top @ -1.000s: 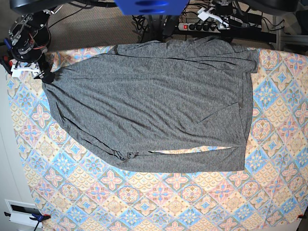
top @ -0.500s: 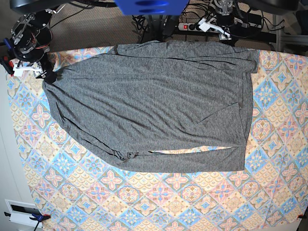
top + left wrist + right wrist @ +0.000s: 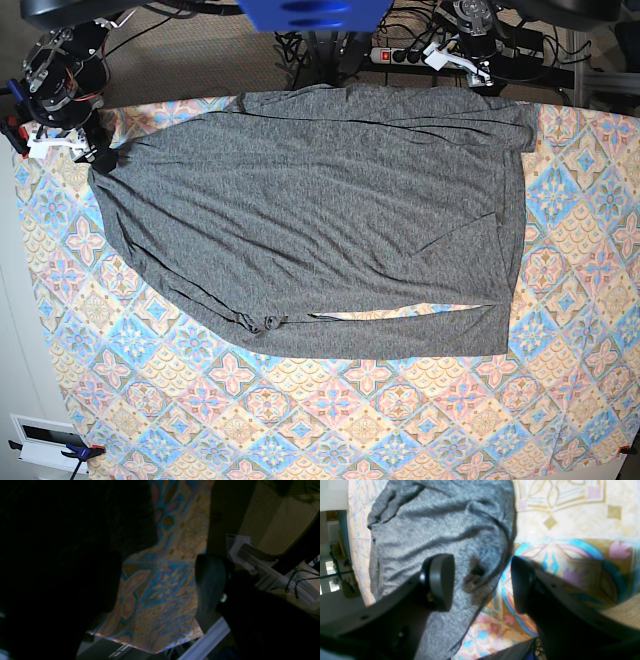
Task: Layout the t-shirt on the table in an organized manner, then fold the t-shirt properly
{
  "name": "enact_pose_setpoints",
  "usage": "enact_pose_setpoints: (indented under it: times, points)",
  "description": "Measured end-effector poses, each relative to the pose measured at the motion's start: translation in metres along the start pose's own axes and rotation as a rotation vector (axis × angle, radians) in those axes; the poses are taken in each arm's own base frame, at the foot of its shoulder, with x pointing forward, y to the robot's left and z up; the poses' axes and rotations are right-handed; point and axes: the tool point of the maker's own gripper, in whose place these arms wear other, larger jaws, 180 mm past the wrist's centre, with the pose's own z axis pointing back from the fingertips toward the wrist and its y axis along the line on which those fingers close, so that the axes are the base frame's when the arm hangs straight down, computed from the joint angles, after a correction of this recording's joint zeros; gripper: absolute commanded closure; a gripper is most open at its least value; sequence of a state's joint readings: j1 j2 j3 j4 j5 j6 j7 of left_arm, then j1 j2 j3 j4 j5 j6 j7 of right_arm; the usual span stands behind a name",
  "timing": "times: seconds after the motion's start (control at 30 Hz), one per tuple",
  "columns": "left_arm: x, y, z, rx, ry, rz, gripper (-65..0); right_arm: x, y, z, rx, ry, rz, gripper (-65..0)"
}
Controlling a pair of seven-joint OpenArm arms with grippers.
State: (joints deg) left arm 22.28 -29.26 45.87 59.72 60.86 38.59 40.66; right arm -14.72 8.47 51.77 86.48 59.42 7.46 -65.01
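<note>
The dark grey t-shirt (image 3: 320,215) lies spread flat on the patterned table (image 3: 330,420), wrinkled, with a bunched knot near its lower hem. My right gripper (image 3: 97,153) stands open at the shirt's far-left corner. In the right wrist view its fingers (image 3: 440,580) straddle the edge of the t-shirt (image 3: 432,530), one over fabric and one over the cloth, holding nothing. My left gripper (image 3: 478,68) hovers at the shirt's top edge. In the dim left wrist view it (image 3: 160,587) is open over the bare table (image 3: 160,585).
A power strip (image 3: 410,55) and cables lie on the floor behind the table. The table's back edge runs just behind the right gripper and right at the left one. A white box (image 3: 45,440) sits off the lower-left corner. Patterned cloth shows in front of and right of the shirt.
The left arm has shifted to the right along the shirt's top edge. The right arm has edged slightly back at the far-left corner. The shirt has not moved.
</note>
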Motion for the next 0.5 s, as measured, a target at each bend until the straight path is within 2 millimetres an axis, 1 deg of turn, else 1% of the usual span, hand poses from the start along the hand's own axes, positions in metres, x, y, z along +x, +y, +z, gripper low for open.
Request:
enact_pose_setpoints:
  times: [0.13, 0.2, 0.27, 0.3, 0.33, 0.4, 0.43, 0.5]
  points:
    - [0.000, 0.004, -0.008, -0.002, 0.013, 0.012, -44.0, -0.005, 0.001, -0.002, 0.007, 0.004, -0.013, -34.5]
    - [-0.001, 0.005, -0.008, 0.001, 0.005, 0.002, -40.2, -0.008, 0.001, -0.003, 0.009, 0.011, -0.018, -34.5]
    - [0.001, 0.008, -0.007, 0.006, -0.004, 0.010, -35.0, -0.007, 0.001, -0.003, 0.008, 0.007, -0.016, -34.5]
    - [0.004, 0.006, -0.003, 0.004, -0.016, 0.006, -32.9, -0.006, 0.001, -0.003, 0.008, 0.005, -0.015, -34.5]
    - [0.010, 0.003, 0.003, -0.001, -0.048, -0.003, -32.2, -0.006, 0.001, -0.003, 0.008, 0.005, -0.015, -34.5]
    - [0.028, -0.002, 0.014, -0.004, -0.144, -0.032, -31.7, -0.006, 0.001, -0.003, 0.008, 0.005, -0.015, -34.5]
    - [0.033, -0.007, 0.020, -0.018, -0.169, -0.042, -31.6, -0.006, 0.001, -0.003, 0.007, 0.006, -0.016, -34.5]
    - [0.034, -0.016, 0.028, -0.046, -0.175, -0.045, -29.4, -0.006, 0.001, -0.003, 0.008, 0.005, -0.015, -34.5]
